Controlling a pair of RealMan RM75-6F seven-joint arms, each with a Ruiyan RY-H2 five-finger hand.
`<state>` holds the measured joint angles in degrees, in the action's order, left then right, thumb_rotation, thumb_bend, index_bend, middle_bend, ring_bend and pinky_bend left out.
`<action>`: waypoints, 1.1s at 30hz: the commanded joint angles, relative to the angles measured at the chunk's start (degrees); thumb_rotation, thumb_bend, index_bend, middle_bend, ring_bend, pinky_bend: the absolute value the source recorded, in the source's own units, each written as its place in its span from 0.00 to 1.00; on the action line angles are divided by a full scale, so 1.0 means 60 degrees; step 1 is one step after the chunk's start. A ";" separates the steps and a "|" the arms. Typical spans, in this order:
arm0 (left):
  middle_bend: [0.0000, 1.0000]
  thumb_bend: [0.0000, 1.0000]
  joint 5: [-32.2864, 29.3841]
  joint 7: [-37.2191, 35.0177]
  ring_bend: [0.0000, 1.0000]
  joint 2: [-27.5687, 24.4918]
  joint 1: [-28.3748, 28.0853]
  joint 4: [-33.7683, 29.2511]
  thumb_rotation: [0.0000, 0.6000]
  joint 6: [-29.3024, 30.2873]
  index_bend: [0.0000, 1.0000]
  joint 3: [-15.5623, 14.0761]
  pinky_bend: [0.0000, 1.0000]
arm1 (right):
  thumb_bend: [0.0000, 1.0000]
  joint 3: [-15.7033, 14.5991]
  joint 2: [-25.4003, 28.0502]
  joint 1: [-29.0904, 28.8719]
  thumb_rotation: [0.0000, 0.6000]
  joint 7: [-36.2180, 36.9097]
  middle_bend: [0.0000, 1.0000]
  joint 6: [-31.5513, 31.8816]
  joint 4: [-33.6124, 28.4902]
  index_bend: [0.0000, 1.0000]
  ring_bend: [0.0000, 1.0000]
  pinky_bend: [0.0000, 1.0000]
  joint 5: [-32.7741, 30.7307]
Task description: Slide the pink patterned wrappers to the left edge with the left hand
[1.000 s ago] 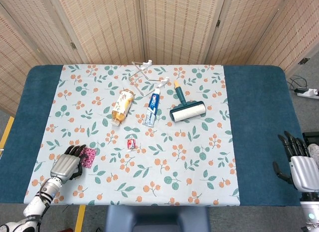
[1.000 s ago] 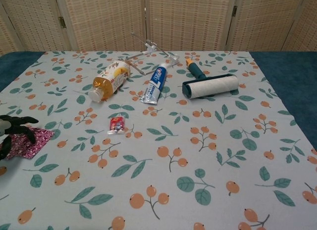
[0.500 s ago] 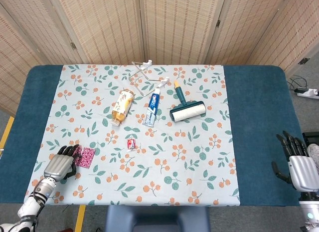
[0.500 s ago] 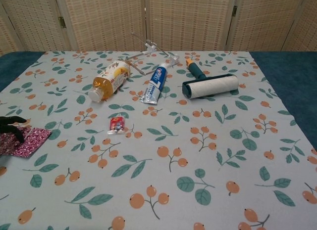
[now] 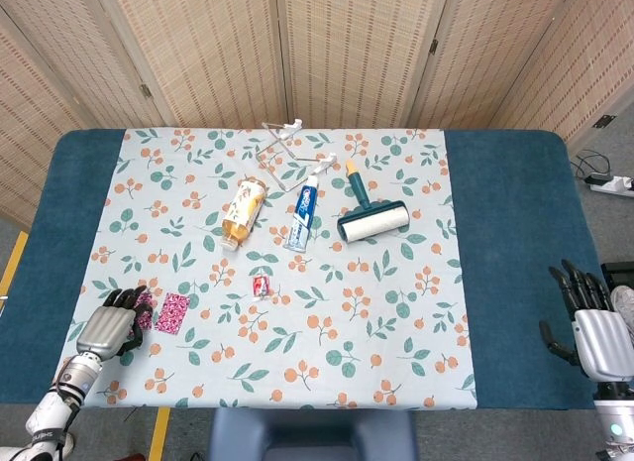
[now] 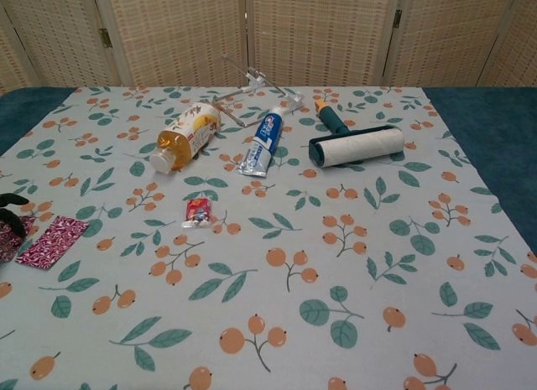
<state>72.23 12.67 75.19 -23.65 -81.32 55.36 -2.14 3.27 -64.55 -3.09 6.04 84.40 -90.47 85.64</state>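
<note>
Two pink patterned wrappers lie at the front left of the floral cloth. One wrapper (image 5: 173, 312) (image 6: 52, 241) lies flat and uncovered. The other wrapper (image 5: 145, 310) (image 6: 12, 240) sits just left of it, partly under the fingertips of my left hand (image 5: 107, 323) (image 6: 10, 212). That hand rests palm down near the cloth's left edge, fingers pointing right and touching this wrapper. My right hand (image 5: 592, 320) hovers at the table's front right corner, fingers apart and holding nothing; it shows only in the head view.
Further back on the cloth lie an orange drink bottle (image 5: 243, 212), a toothpaste tube (image 5: 303, 214), a lint roller (image 5: 369, 215) and a thin metal frame with white plastic ends (image 5: 285, 149). A small red packet (image 5: 262, 285) lies mid-cloth. Bare blue table (image 5: 59, 233) borders the cloth at left.
My left hand has drawn back to the left, pulling one wrapper with it. The other wrapper stayed in place and is now uncovered. The right hand has hardly moved.
</note>
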 commanded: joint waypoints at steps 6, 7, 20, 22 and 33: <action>0.00 0.94 -0.0094 -0.0199 0.00 -0.0094 0.0128 0.0109 0.52 -0.0007 0.26 0.0002 0.00 | 0.46 0.0003 -0.0013 -0.0032 1.00 -0.0032 0.00 -0.0043 -0.0017 0.00 0.00 0.00 0.0003; 0.00 0.94 -0.0103 -0.0213 0.00 -0.0084 0.0130 0.0137 0.52 -0.0043 0.26 -0.0010 0.00 | 0.46 0.0000 -0.0018 -0.0034 1.00 -0.0028 0.00 -0.0048 -0.0014 0.00 0.00 0.00 0.0005; 0.00 0.94 -0.0634 -0.0196 0.00 -0.0047 0.0302 0.0667 0.51 -0.0225 0.26 0.0058 0.00 | 0.46 0.0005 -0.0068 -0.0093 1.00 -0.0023 0.00 -0.0129 0.0034 0.00 0.00 0.00 -0.0001; 0.00 0.94 -0.0711 -0.0163 0.00 -0.0083 0.0339 0.0713 0.52 -0.0215 0.26 0.0067 0.00 | 0.46 0.0009 -0.0072 -0.0096 1.00 -0.0021 0.00 -0.0123 0.0038 0.00 0.00 0.00 0.0001; 0.00 0.93 -0.0653 -0.0235 0.00 -0.0434 0.0565 0.0476 0.52 0.0085 0.26 0.0092 0.00 | 0.46 -0.0004 -0.0084 -0.0088 1.00 -0.0032 0.00 -0.0072 0.0027 0.00 0.00 0.00 0.0046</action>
<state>67.68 11.56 72.79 -20.45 -77.90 55.40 -1.55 3.25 -65.04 -3.61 5.85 83.97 -90.32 85.91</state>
